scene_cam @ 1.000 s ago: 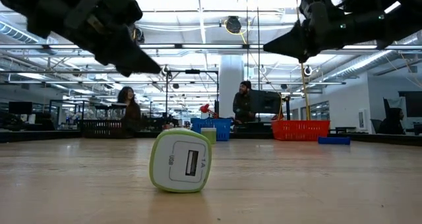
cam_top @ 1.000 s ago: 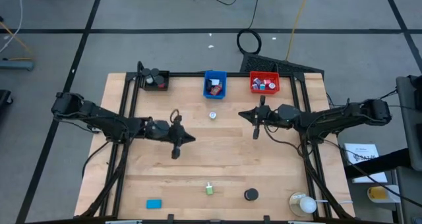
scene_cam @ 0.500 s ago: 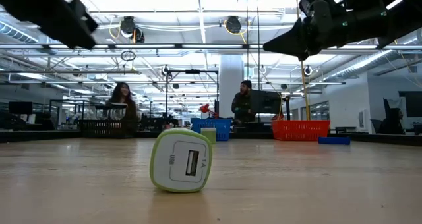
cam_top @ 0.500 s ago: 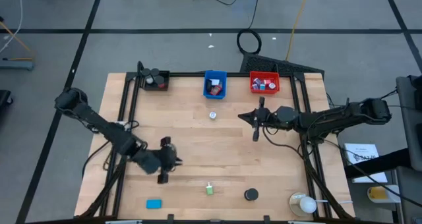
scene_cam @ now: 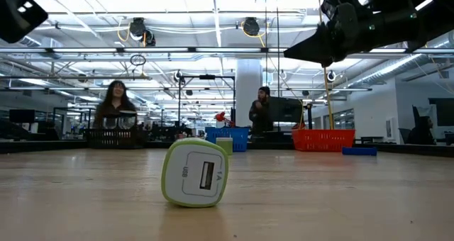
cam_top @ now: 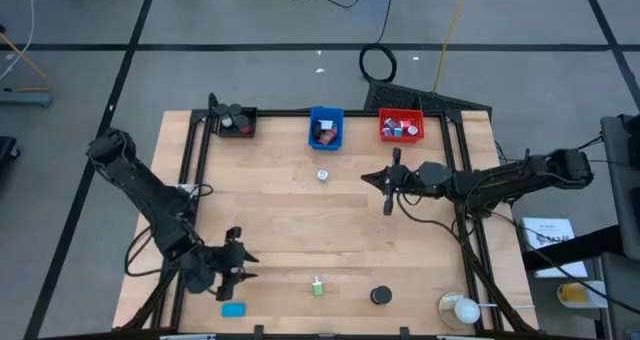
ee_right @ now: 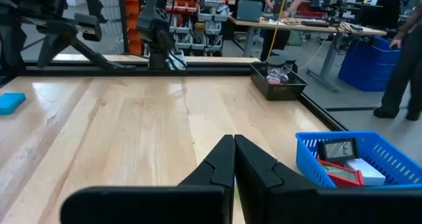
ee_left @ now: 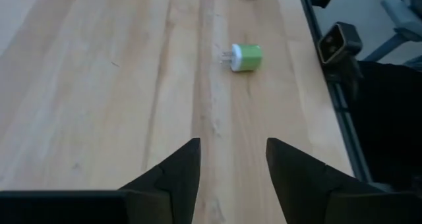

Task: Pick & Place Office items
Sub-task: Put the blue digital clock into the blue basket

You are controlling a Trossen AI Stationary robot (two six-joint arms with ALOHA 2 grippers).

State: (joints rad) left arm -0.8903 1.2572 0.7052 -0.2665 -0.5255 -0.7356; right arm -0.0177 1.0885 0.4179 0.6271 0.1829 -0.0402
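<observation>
From above, you see your left gripper (cam_top: 238, 270) low at the near left of the table (cam_top: 330, 230), its fingers parted with nothing between them. The blue block (cam_top: 233, 309) lies just beside those jaws on the near side, and the green charger (cam_top: 317, 287) sits a little farther off toward the table's middle. The black disc (cam_top: 380, 296) lies beyond the charger. Your right gripper (cam_top: 388, 190) hangs over the right middle, jaws pressed together and empty; a small white piece (cam_top: 323, 175) lies off its tips toward the blue bin (cam_top: 325, 127).

At table height, the green charger (scene_cam: 195, 173) lies close to the camera, its port facing you. The right gripper (scene_cam: 301, 52) hangs high above the board.

Past the left fingers (ee_left: 178, 174), the green charger (ee_left: 242, 57) lies ahead of the open jaws, slightly to one side.

Past the right fingers (ee_right: 224, 159), closed tip to tip, the blue bin (ee_right: 359, 159) stands off to one side holding several pieces.
</observation>
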